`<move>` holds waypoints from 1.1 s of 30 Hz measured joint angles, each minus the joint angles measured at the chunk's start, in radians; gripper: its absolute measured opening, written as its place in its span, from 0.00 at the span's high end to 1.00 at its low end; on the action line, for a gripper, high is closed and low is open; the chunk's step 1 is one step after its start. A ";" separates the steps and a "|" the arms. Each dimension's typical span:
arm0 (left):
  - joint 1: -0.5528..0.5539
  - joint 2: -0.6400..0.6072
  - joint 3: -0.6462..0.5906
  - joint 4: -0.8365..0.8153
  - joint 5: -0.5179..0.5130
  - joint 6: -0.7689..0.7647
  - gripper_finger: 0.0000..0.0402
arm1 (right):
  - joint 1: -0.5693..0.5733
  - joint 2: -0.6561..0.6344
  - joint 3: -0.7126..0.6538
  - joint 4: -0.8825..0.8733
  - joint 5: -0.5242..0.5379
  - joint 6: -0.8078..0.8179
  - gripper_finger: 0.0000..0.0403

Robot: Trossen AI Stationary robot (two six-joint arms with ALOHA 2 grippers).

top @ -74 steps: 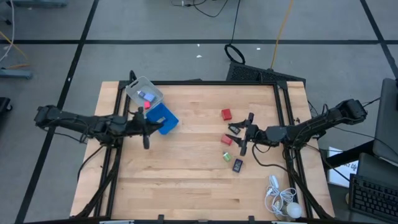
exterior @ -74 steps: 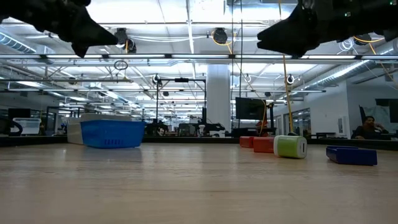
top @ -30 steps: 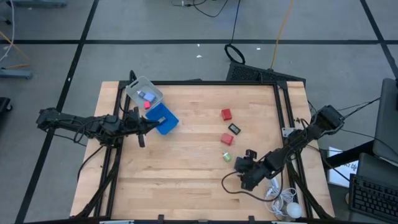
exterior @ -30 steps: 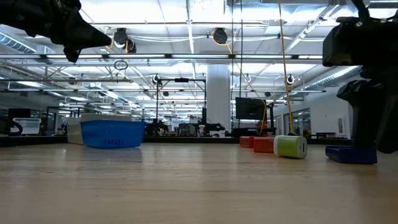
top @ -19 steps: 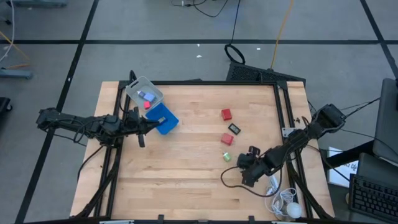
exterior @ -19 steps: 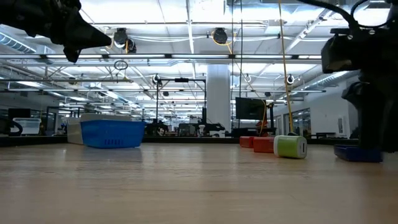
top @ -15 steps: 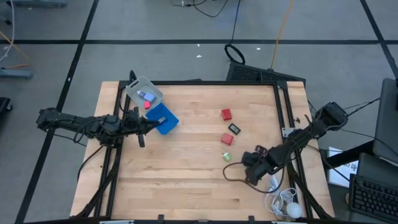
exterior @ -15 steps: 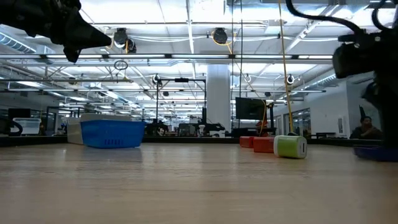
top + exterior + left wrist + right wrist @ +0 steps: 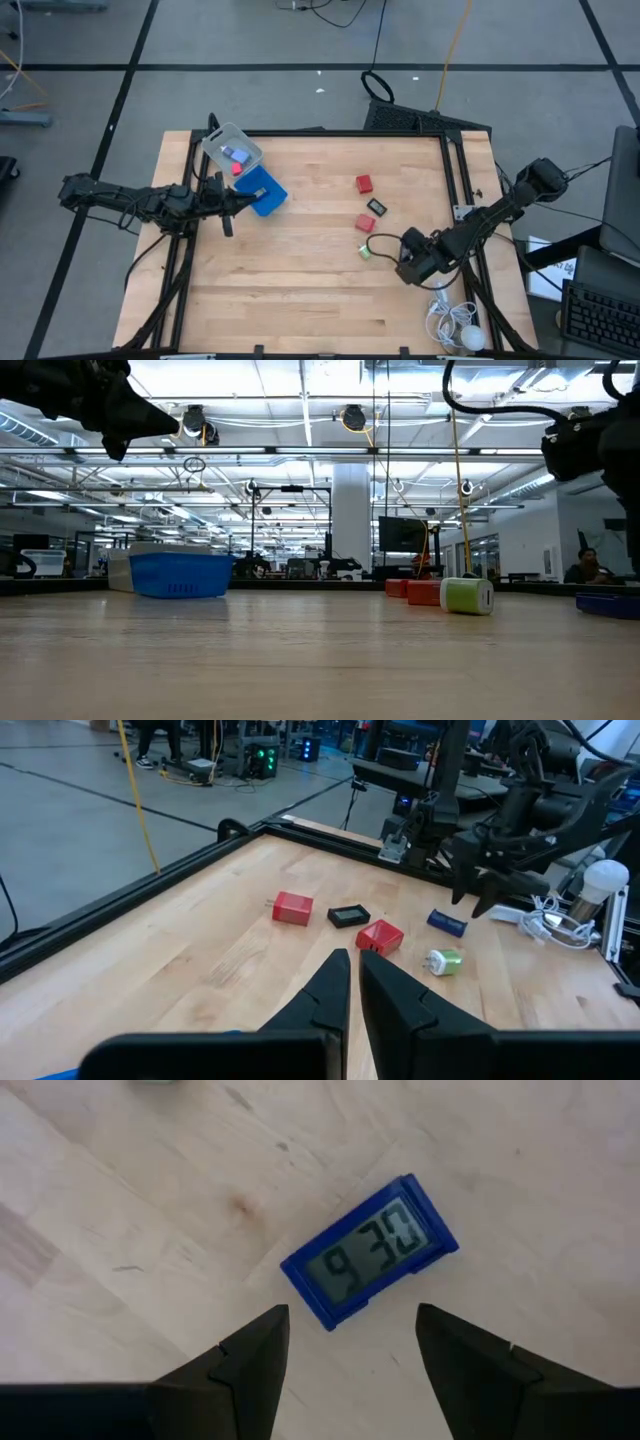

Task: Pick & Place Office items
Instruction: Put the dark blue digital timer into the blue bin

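The right pincer (image 9: pixel 350 1355) is held just above the blue clock (image 9: pixel 370 1265), fingers apart, nothing clamped. The clock is laid flat on the desk (image 9: pixel 300 290), near the green piece (image 9: pixel 366 252). Farther off, the left pincer (image 9: pixel 234 203) is kept together beside the blue tray (image 9: pixel 262 190).

Pale grained wooden table (image 9: pixel 120 1200)
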 joint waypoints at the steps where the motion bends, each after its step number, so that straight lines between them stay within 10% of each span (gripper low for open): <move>1: 0.000 0.000 0.000 0.000 0.000 0.000 0.94 | 0.000 0.007 -0.002 0.000 0.001 -0.005 0.47; 21: 0.000 0.000 0.000 0.000 -0.007 -0.016 0.94 | -0.140 0.009 -0.167 0.237 -0.019 -0.277 0.47; 33: 0.000 0.000 0.000 0.000 -0.025 -0.017 0.94 | -0.165 0.012 -0.171 0.248 0.261 -0.349 0.47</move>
